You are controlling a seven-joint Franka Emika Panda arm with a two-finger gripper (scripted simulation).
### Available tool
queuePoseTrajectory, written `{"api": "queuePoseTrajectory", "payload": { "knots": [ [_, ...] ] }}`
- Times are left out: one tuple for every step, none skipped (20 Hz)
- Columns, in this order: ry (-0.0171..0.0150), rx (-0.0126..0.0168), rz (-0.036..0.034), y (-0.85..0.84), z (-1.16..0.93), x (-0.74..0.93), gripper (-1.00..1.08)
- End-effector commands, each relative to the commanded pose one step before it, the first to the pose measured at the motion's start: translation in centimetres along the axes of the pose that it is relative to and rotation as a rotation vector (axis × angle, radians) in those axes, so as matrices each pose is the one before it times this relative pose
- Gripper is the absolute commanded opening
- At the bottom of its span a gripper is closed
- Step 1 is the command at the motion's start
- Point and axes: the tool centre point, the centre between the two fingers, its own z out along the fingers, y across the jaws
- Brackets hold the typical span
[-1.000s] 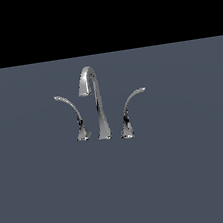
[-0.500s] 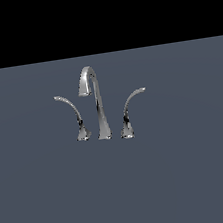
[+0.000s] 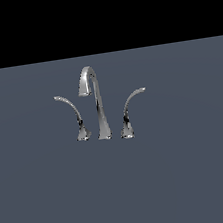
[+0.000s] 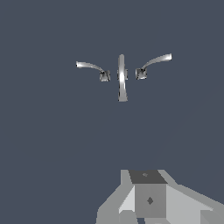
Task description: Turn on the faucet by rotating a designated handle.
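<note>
Nothing has moved: your tool (image 4: 151, 205) hangs well short of the faucet (image 3: 98, 105), its spread impossible to tell, and the left-pointing handle (image 3: 72, 114) remains untouched.

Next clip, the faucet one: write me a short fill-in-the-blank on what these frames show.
1. The faucet has ___ curved lever handles.
2. In the exterior view, the handle stands on the spout's ___ side.
3. In the exterior view, the other lever points its tip to the ___.
4. The arm appears only in the ___ view.

Missing words: two; left; right; wrist
</note>
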Motion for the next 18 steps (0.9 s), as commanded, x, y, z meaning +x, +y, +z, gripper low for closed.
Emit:
{"api": "queuePoseTrajectory", "payload": {
  "knots": [
    [-0.01229,0.02048,0.05934,-0.695,0.766,1.416,-1.00],
    [-0.00508,0.00726,0.02487,-0.313,0.334,0.560,-1.00],
    [-0.00513,0.00676,0.02518,-0.324,0.348,0.552,-1.00],
    [-0.00515,0.00626,0.02548,-0.334,0.361,0.543,-1.00],
    [-0.00513,0.00576,0.02575,-0.344,0.374,0.533,-1.00],
    [-0.00508,0.00527,0.02603,-0.353,0.387,0.523,-1.00],
    [-0.00500,0.00477,0.02628,-0.363,0.399,0.512,-1.00],
    [-0.00489,0.00429,0.02653,-0.371,0.412,0.502,-1.00],
    [-0.00474,0.00381,0.02677,-0.380,0.424,0.490,-1.00],
    [-0.00457,0.00335,0.02699,-0.387,0.436,0.479,-1.00],
    [-0.00436,0.00290,0.02721,-0.394,0.447,0.467,-1.00],
    [-0.00413,0.00246,0.02740,-0.402,0.458,0.455,-1.00],
    [-0.00386,0.00204,0.02759,-0.408,0.469,0.442,-1.00],
    [-0.00357,0.00163,0.02776,-0.414,0.480,0.430,-1.00],
    [-0.00326,0.00125,0.02791,-0.419,0.491,0.416,-1.00],
    [-0.00292,0.00088,0.02807,-0.424,0.501,0.404,-1.00],
    [-0.00256,0.00054,0.02820,-0.429,0.510,0.390,-1.00],
    [-0.00217,0.00023,0.02832,-0.433,0.520,0.376,-1.00]
  ]
}}
